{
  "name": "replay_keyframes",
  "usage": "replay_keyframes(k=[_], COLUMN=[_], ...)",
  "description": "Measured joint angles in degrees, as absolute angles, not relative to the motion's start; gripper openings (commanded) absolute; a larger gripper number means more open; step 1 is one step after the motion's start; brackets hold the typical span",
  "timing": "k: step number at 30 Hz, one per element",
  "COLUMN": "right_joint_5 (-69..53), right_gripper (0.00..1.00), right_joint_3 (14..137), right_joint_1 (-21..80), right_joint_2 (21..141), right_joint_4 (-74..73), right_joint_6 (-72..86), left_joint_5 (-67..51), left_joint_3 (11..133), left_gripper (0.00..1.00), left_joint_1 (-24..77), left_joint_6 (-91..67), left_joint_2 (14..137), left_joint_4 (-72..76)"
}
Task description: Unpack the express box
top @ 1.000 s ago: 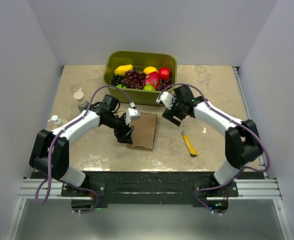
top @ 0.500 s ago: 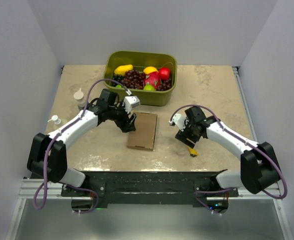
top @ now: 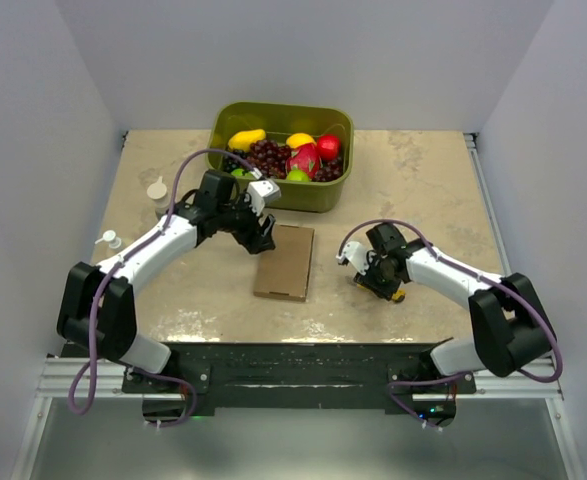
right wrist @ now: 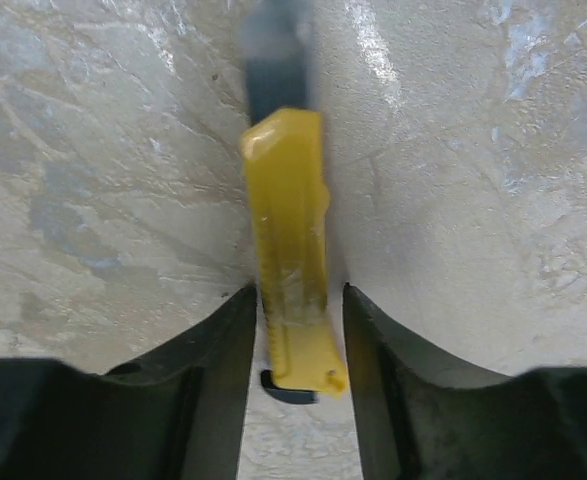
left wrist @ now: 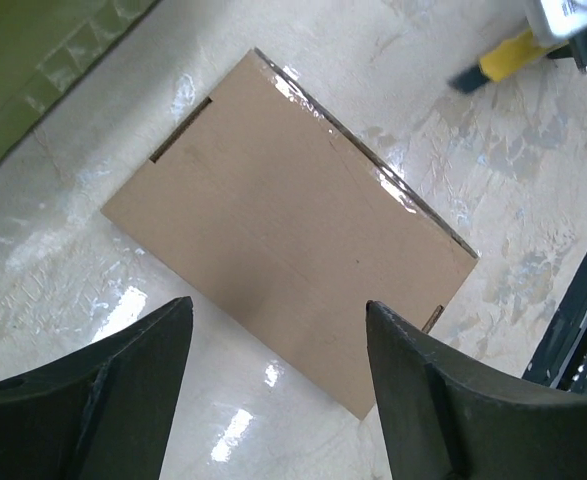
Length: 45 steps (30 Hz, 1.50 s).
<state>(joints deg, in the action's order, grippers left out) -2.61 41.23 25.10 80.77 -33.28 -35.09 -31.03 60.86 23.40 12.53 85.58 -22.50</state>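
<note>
Cardboard express box lies beneath the released left end effector. Right end effector straddles a yellow cutter; grip undeterminable.

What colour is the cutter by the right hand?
The cutter is yellow with dark ends, clearest in the right wrist view.

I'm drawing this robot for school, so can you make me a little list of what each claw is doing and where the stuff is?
Left claw: open, above the far left corner of the express box
Right claw: low over the table, one finger on each side of the yellow cutter; cannot tell if it grips yet
Express box: lying flat, closed
Yellow cutter: on the table, right of the box
Fruit tub: green, behind the box
</note>
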Motion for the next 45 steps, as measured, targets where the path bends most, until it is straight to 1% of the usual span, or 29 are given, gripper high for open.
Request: replay_keyframes(k=[3, 5, 7, 10, 13, 15, 18, 20, 23, 27, 33, 37, 42, 45], right_joint_5=[-2.81, -3.16, -4.6, -9.19, -15.51, -19.88, -26.87, -30.37, -34.09, -39.27, -42.89, -43.29, -43.57, -44.14], right_gripper=[0.14, 0.13, 0.12, 0.12, 0.13, 0.13, 0.13, 0.13, 0.13, 0.14, 0.14, 0.14, 0.14, 0.14], right_joint_3=[41.23, 41.25, 41.95, 46.59, 55.9, 62.92, 72.12, 75.88, 81.49, 88.73, 90.63, 90.85, 91.85, 92.44], right_joint_1=[25.12, 25.1, 25.08, 25.06, 25.08, 25.08, 25.1, 25.1, 25.1, 25.1, 25.58, 25.96, 26.04, 26.24], right_joint_2=[80.55, 80.44, 80.29, 79.88, 80.88, 83.37, 88.33, 90.94, 94.98, 99.98, 100.55, 100.55, 100.57, 100.6], right_joint_4=[-33.3, -33.45, -34.92, -39.16, -43.68, -46.06, -47.81, -49.67, -54.04, -59.79, -62.94, -63.51, -63.72, -63.72], right_joint_6=[-35.68, -36.18, -36.45, -36.71, -36.86, -36.71, -36.36, -36.16, -36.73, -38.65, -39.27, -39.27, -39.2, -39.05], left_joint_5=[-31.11, -31.29, -31.55, -31.44, -31.53, -31.59, -31.4, -31.14, -31.55, -32.23, -32.16, -32.91, -33.3, -33.47], left_joint_3=[61.19, 60.86, 59.05, 53.36, 49.34, 48.73, 48.73, 48.73, 48.77, 49.63, 49.65, 49.95, 50.04, 50.24], left_gripper=[0.73, 0.73, 0.74, 0.76, 0.75, 0.74, 0.72, 0.72, 0.68, 0.66, 0.61, 0.54, 0.5, 0.46], left_joint_1=[23.4, 23.4, 23.57, 25.21, 28.38, 30.3, 33.21, 35.05, 37.34, 38.37, 38.41, 38.46, 38.46, 38.46], left_joint_6=[13.1, 14.24, 16.58, 23.31, 31.42, 36.07, 42.87, 47.05, 52.49, 58.13, 62.87, 65.1, 69.38, 71.66], left_joint_2=[85.6, 85.36, 83.79, 77.38, 70.7, 68.47, 67.66, 67.7, 68.12, 70.65, 72.66, 73.47, 75.61, 76.49], left_joint_4=[-21.76, -20.47, -18.41, -14.26, -9.78, -7.18, -2.61, -0.34, 2.02, 2.52, 3.05, 3.11, 3.33, 2.81])
